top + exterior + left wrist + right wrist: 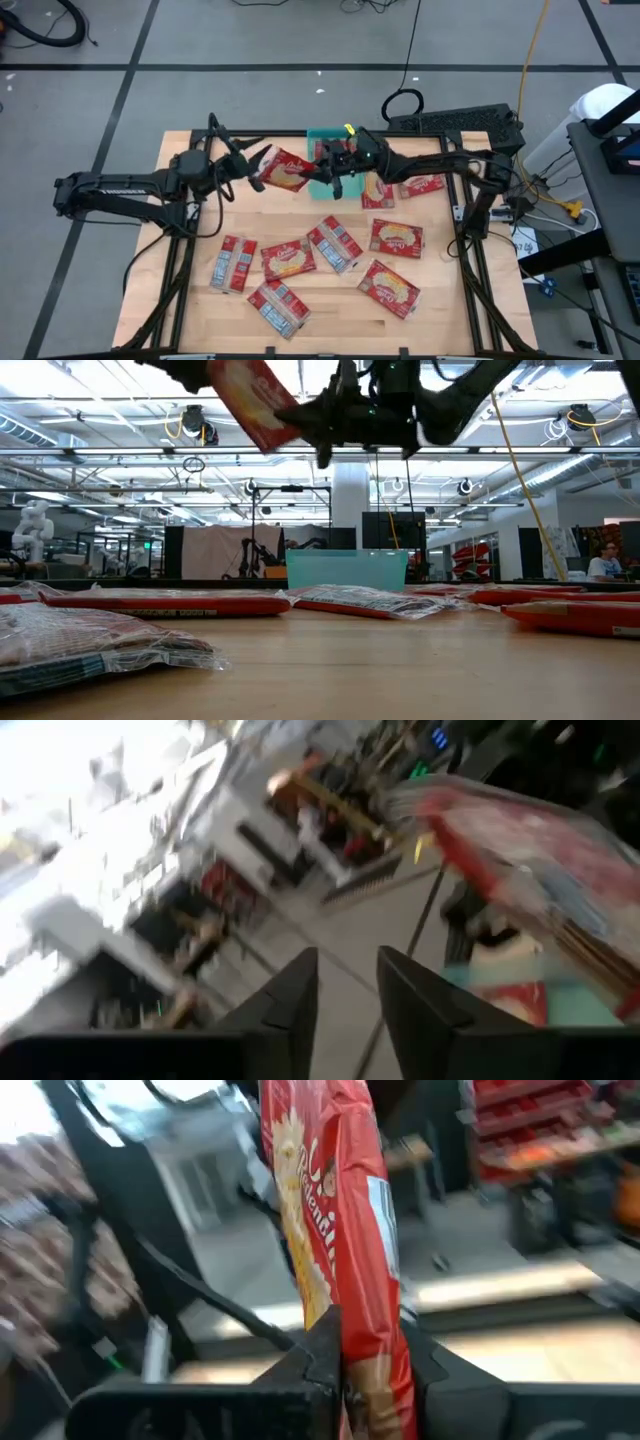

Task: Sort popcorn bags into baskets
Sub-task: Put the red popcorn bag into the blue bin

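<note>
Wooden tabletop (200, 300), seen from above, with both arms meeting over its far edge. Teal basket (322, 133) stands at the far centre, partly covered by the right gripper (322, 172). Loose popcorn bags lie across the near half, among them one at the near right (390, 288) and one at the near left (233, 263); others lie beside the right arm (420, 185).

A raised popcorn bag (285, 170) hangs in the air between the two arms, just short of the basket. In the right wrist view the right jaws are clenched on the lower edge of this bag (335, 1230), which stands on edge above them. The left gripper (252, 168) sits at the bag's other end; in the left wrist view its jaws stand parted with nothing between them, the bag (530, 860) off to one side, so they appear released.

Risk, as a judgement: the grip is on one thin edge only. The slack packet could swing or slip loose on the way over, landing on the basket's rim or outside it; a stray corner could also catch the left fingers (300, 995) nearby.
</note>
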Controlling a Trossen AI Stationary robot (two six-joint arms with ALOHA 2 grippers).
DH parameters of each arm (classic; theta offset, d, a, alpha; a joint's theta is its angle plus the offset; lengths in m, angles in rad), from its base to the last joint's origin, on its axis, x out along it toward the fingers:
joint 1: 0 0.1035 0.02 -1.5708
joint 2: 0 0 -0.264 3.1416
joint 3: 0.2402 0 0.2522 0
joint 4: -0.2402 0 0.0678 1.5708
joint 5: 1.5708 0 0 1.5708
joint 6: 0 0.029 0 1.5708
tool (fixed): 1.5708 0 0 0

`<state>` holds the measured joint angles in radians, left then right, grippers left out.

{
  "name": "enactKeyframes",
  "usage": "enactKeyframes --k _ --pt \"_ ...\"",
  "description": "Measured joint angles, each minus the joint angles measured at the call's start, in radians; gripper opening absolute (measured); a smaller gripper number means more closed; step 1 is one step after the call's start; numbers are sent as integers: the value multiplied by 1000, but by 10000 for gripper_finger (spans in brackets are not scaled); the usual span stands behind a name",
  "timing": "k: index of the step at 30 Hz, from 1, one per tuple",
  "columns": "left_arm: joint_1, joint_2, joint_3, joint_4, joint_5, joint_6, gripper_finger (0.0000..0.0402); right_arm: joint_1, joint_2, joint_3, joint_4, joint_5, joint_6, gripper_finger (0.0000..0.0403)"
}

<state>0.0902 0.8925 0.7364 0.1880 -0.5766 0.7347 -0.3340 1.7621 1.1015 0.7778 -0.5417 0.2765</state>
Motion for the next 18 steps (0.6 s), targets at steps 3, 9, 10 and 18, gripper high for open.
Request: enactKeyframes --k 3,9,10,18 --pt "0 -28 0 -92 -57 -136 132 -15 -85 0 -238 64 -115 17" --pt "13 -65 0 -284 -87 -360 140 -71 -236 0 -581 231 -268 11" --pt "18 -65 0 -304 -86 -390 140 -88 -252 0 -618 231 -273 11" --pt "49 -31 -36 -367 -34 -535 140 -243 -290 0 -889 142 -320 12"
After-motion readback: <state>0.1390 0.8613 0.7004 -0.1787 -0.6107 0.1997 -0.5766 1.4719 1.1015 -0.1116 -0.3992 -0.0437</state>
